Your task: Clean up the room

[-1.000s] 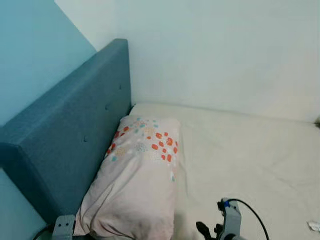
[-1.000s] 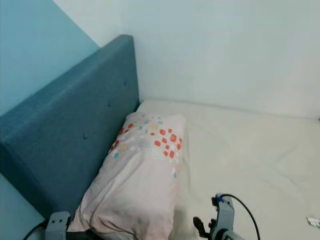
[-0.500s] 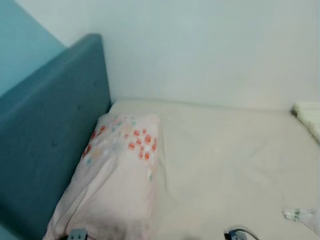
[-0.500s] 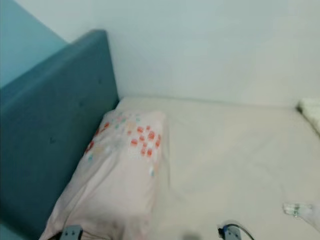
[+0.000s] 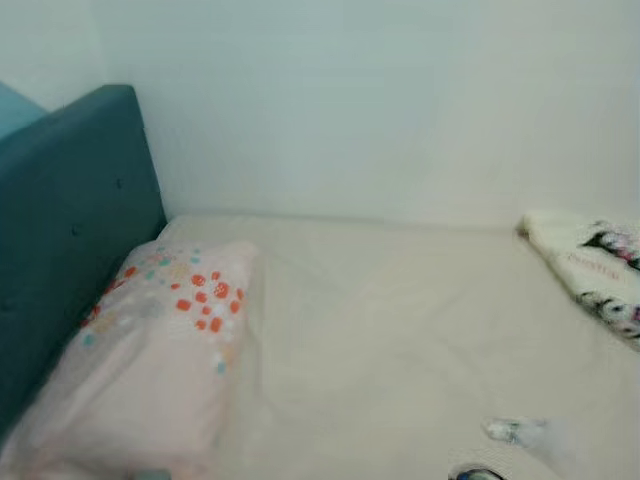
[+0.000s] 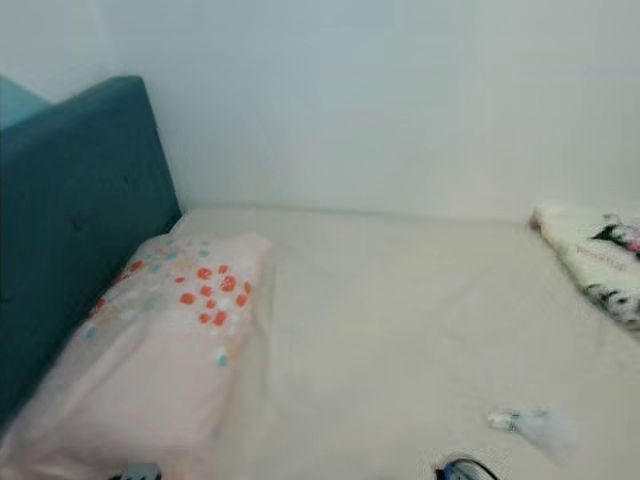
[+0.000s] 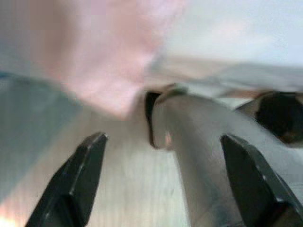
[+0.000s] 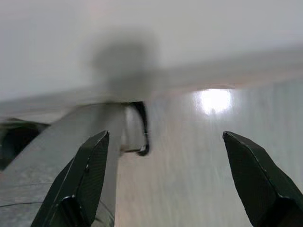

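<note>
A bed with a cream sheet (image 5: 400, 320) lies before me against a white wall. A pink pillow with red and teal spots (image 5: 150, 350) rests at its left end by the teal headboard (image 5: 60, 230). A small clear wrapper (image 5: 515, 430) lies on the sheet at the lower right. A white printed blanket (image 5: 590, 265) is bunched at the right edge. My left gripper (image 7: 163, 177) is open, low beside the bed, with nothing between its fingers. My right gripper (image 8: 165, 175) is open too, over a pale floor.
The white wall (image 5: 380, 100) runs along the far side of the bed. The headboard blocks the left. My own grey base (image 7: 203, 156) stands close to the left gripper. The whole picture is blurred.
The camera has swung to the right: pillow and headboard slid left, and the printed blanket and the wrapper have come into view. The arm parts at the bottom edge have dropped almost out of sight.
</note>
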Controlling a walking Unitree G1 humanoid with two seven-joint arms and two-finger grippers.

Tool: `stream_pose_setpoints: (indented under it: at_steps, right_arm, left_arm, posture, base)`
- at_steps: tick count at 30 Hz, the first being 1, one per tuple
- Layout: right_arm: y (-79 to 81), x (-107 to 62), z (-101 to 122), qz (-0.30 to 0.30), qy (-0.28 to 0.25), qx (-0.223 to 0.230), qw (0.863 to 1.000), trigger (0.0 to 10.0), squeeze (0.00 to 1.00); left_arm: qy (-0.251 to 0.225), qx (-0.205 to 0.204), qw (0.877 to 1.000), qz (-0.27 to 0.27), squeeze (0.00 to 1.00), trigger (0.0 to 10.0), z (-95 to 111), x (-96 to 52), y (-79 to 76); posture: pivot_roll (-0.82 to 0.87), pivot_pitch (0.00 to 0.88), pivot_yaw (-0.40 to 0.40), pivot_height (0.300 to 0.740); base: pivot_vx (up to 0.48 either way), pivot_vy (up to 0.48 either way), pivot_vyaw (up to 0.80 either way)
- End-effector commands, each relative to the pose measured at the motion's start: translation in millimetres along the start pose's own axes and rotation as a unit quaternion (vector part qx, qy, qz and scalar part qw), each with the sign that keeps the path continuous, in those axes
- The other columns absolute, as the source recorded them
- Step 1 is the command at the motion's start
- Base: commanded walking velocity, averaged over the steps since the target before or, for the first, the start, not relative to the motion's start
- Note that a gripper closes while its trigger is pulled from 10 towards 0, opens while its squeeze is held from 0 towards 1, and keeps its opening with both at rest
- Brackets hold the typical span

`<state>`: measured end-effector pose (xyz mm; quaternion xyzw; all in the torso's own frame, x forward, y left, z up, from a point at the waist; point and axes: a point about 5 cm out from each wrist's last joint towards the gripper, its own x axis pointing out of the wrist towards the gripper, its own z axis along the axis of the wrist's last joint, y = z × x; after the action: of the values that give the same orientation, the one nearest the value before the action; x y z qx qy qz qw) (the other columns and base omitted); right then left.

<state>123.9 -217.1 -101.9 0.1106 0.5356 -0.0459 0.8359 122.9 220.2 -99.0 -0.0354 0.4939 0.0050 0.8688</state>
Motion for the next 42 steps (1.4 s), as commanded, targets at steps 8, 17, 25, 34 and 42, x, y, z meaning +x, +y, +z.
stream_pose_setpoints:
  at_steps: [8, 17, 25, 34, 42]
  right_arm:
    - [-1.0, -0.6, -5.6, -0.004, 0.006, 0.003, 1.0, 10.0, 0.0]
    - [-0.7, -0.7, -6.6, -0.005, 0.006, 0.004, 1.0, 10.0, 0.0]
    - [0.2, -0.8, -6.0, 0.007, 0.0, 0.009, 1.0, 10.0, 0.0]
    - [1.4, -0.9, -4.5, 0.024, -0.009, 0.013, 1.0, 10.0, 0.0]
    - [5.6, -0.9, -6.8, 0.049, -0.004, -0.007, 0.999, 10.0, 0.0]
  left_arm:
    - [0.006, 0.006, 1.0, 0.0, 0.0, 10.0, -0.3, -0.1, 1.4]
    - [0.003, 0.006, 1.0, 0.001, 0.0, 10.0, 1.1, 0.1, 1.5]
    - [0.003, 0.005, 1.0, 0.0, 0.0, 10.0, 0.3, 0.2, 0.4]
    - [0.005, 0.006, 1.0, -0.002, 0.0, 10.0, -1.2, 0.1, -0.9]
    - [0.008, 0.008, 1.0, -0.003, 0.0, 10.0, -3.9, -0.2, -2.0]
  posture:
    - [-0.04, 0.0, -0.067, 0.713]
    - [-0.04, 0.0, -0.064, 0.713]
    - [-0.04, 0.0, -0.066, 0.713]
    - [-0.05, 0.0, -0.067, 0.713]
    - [-0.05, 0.0, -0.068, 0.713]
  base:
    - [0.0, -0.48, -0.48]
    - [0.0, -0.48, 0.0]
    - [0.0, -0.48, 0.0]
    - [0.0, -0.48, 0.0]
    - [0.0, -0.48, 0.4]
